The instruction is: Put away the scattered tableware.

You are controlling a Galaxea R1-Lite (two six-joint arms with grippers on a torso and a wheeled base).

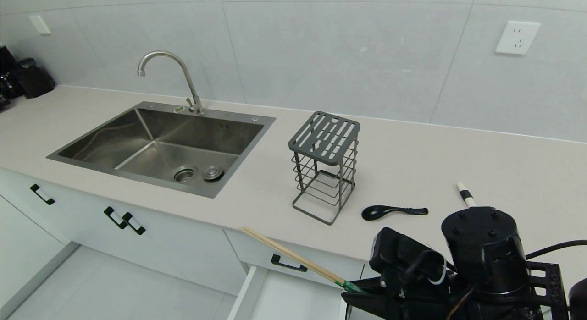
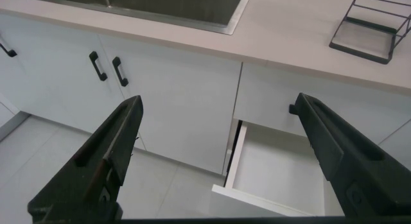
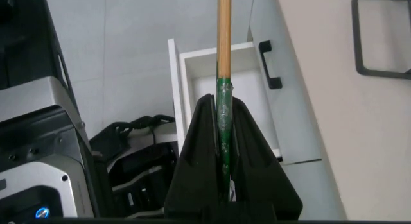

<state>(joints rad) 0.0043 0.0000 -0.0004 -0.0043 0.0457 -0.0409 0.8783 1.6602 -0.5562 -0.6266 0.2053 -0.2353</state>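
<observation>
**Long chopsticks, short grip: where this could slip**

The right gripper (image 1: 354, 293) is clamped on the chopsticks (image 1: 293, 256) at their green-taped end, so almost their whole length juts out ahead of the jaws. Their far tips sit at the edge of the counter (image 1: 435, 164), and the open drawer (image 1: 293, 297) lies below the jaws. The rack (image 1: 324, 166) stands on the counter beyond the tips, well apart from them. The spoon (image 1: 392, 212) lies just beside the rack's base.

The main risk is probably leverage. With so little of the pair inside the jaws, a knock of the tips against the counter edge or the rack's slotted top could twist the chopsticks in the grip or pull them out. They would then likely drop into the drawer or onto the floor. The slots look narrow, and the tips appear slightly spread. A tilted entry might jam one stick, or shove the light wire rack over towards the spoon.

The left gripper (image 2: 217, 102) has its jaws wide apart and holds nothing. The drawer front lies ahead of and below them, so a careless swing could strike it.
</observation>
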